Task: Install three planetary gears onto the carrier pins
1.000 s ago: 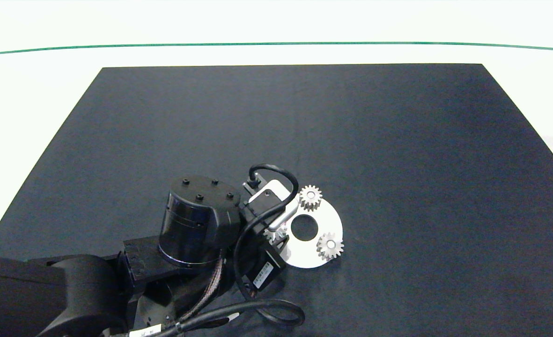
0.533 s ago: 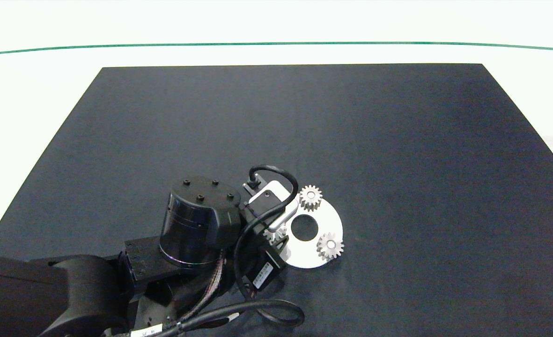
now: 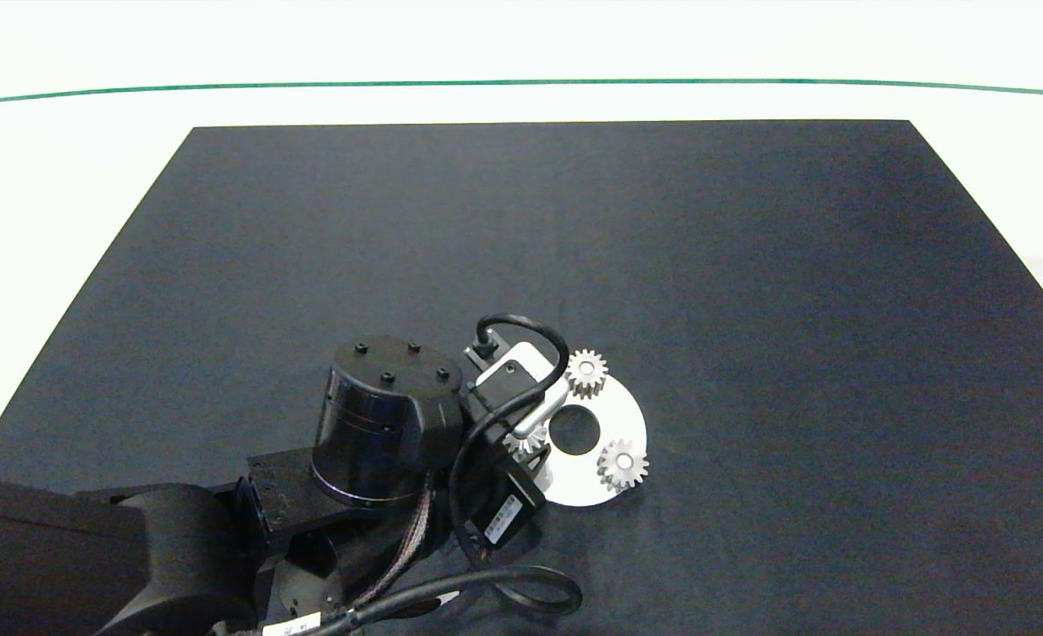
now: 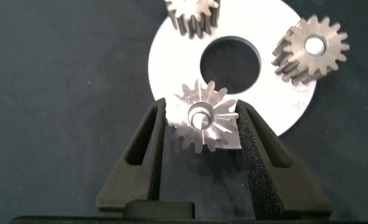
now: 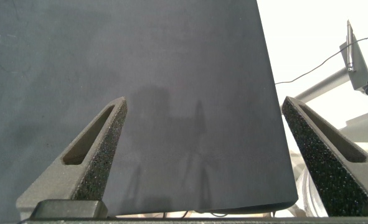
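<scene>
Left gripper (image 4: 200, 121) clamps 1 gear (image 4: 203, 120), tilted on a pin at the white disc's (image 4: 171, 56) left edge. I see 2 other gears (image 3: 586, 372) (image 3: 622, 464) seated on it. Right gripper (image 5: 202, 121) hangs wide open over the black mat (image 3: 751, 265).
</scene>
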You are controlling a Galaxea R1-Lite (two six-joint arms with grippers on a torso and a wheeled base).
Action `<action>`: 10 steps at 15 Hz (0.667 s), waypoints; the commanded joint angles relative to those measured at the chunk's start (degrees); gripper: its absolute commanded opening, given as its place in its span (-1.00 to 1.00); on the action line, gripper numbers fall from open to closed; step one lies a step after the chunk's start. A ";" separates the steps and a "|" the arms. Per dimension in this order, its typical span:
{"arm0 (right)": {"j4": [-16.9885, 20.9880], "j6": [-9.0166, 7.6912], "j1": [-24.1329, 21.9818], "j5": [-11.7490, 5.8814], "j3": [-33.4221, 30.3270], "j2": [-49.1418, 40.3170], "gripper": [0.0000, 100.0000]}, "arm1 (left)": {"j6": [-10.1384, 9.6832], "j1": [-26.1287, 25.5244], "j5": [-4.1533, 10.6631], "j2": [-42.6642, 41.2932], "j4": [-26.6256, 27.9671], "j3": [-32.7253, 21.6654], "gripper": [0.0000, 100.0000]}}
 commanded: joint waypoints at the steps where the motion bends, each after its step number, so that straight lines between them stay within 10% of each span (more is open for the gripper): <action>1: 0.14 -0.13 0.01 -0.11 -0.01 0.09 1.00 | 0.11 0.01 0.12 0.20 -0.18 0.03 -0.74; 10: 0.14 -0.13 0.01 -0.11 -0.36 0.09 1.00 | 0.11 0.36 0.12 -0.06 -0.27 0.38 -0.74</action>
